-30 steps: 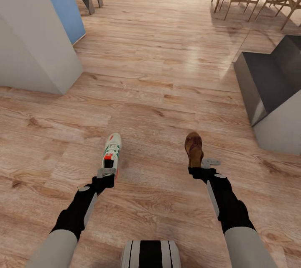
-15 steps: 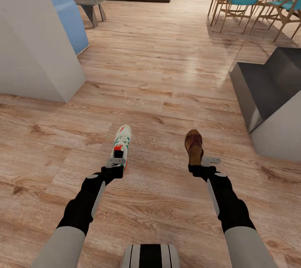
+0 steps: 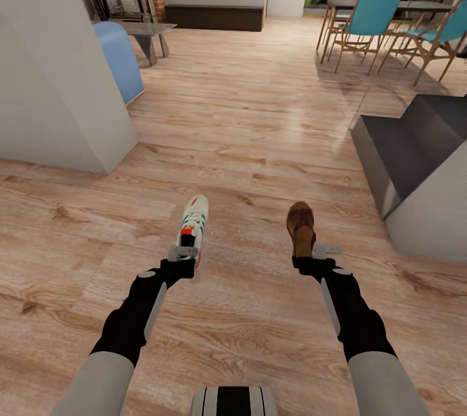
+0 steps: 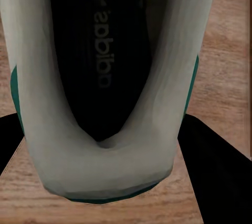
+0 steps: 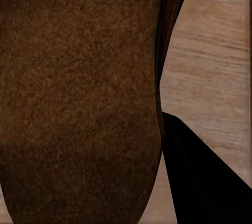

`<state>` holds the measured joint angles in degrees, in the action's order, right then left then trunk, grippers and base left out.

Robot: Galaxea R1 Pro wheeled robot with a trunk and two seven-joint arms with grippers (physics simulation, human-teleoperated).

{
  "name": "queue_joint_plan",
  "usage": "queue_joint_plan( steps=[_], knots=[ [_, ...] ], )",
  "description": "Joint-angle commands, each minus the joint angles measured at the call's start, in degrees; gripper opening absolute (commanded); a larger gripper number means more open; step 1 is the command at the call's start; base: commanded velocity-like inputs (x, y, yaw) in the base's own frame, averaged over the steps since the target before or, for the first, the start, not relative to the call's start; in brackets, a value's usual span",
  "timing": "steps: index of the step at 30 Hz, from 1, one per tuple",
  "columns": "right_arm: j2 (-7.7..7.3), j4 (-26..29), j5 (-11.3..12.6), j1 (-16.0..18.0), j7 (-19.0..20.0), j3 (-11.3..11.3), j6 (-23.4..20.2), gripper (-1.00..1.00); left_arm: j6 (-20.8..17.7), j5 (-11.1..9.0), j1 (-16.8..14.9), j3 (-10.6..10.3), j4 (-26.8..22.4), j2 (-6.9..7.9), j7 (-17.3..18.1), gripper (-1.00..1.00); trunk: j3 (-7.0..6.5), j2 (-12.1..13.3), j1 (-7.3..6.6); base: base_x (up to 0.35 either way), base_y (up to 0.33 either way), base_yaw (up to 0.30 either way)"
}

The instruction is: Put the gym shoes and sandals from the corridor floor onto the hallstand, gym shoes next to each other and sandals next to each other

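Sneaker (image 3: 192,224) and sandal (image 3: 301,228) point forward, gripped at heels.

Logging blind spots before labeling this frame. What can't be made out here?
- Left gripper: the head view shows it at the heel of the gym shoe, but finger contact is too small to judge; in the left wrist view the shoe hides the fingertips.
- Right gripper: the sandal covers its grip in the right wrist view.
- Sandal straps: too small in the head view.
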<state>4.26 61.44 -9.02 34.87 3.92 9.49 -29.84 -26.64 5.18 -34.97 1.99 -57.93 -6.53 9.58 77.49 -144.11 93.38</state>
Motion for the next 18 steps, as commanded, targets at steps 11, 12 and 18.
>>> queue_joint_plan(
  steps=[11, 12, 18],
  knots=[
    [0.07, 0.08, -0.47, 0.02, 0.3, 0.18, -0.3, -1.0, -0.25, 0.6, -0.01, 0.21, -0.06, -0.06, 0.43, -1.0, -3.44, 0.14, -0.29, 0.0, 0.0, 0.0],
    [0.07, 0.08, -0.47, 0.02, 0.3, 0.18, -0.29, -1.0, -0.25, 0.59, -0.01, 0.21, -0.07, -0.06, 0.43, -1.0, -3.76, 0.15, -0.31, 0.0, 0.0, 0.0],
    [0.09, 0.08, -0.47, 0.02, 0.31, 0.18, -0.3, -1.0, -0.25, 0.55, -0.01, 0.21, -0.03, -0.06, 0.43, -1.0, -5.65, 0.23, -0.47, 0.0, 0.0, 0.0]
  ],
)
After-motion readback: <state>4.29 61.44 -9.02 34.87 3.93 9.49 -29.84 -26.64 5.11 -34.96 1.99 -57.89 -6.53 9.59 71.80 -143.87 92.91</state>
